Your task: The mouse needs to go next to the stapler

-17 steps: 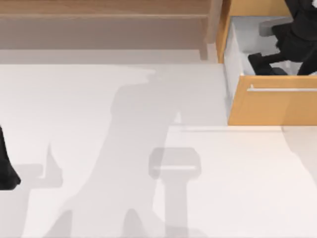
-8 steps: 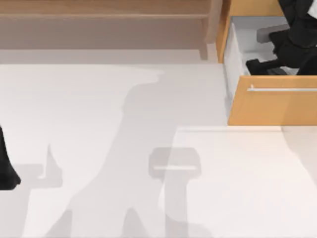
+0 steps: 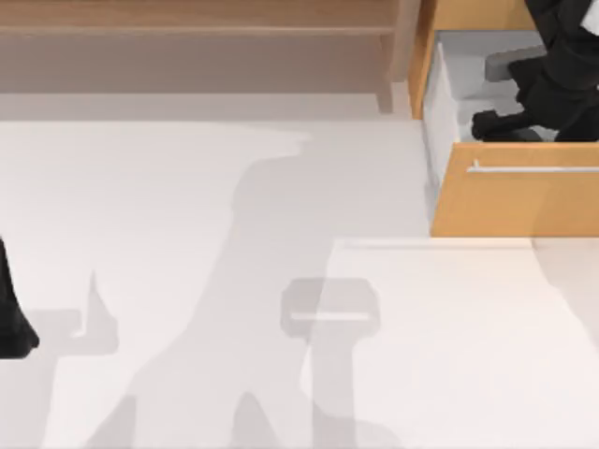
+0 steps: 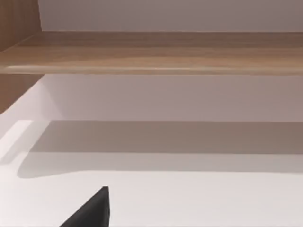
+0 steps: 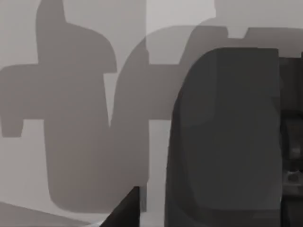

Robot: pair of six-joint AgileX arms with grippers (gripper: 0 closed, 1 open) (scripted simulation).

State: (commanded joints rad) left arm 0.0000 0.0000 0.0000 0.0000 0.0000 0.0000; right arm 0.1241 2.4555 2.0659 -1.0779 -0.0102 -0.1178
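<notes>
An open wooden drawer with a white inside stands at the table's back right. My right arm reaches down into it, and its gripper sits low, just behind the drawer's front panel. In the right wrist view the mouse, a dark grey rounded lump, lies very close on the drawer's pale floor, right beside the gripper. Whether the gripper touches it is not visible. The stapler is out of view. My left arm is parked at the table's left edge.
A dark grey oblong shape lies at the back of the drawer, partly under my right arm. A wooden shelf runs along the back of the white table. The drawer front carries a metal handle.
My right arm has sunk a little deeper into the drawer, and its gripper has shifted slightly toward the front panel and to the right. The left arm has not moved.
</notes>
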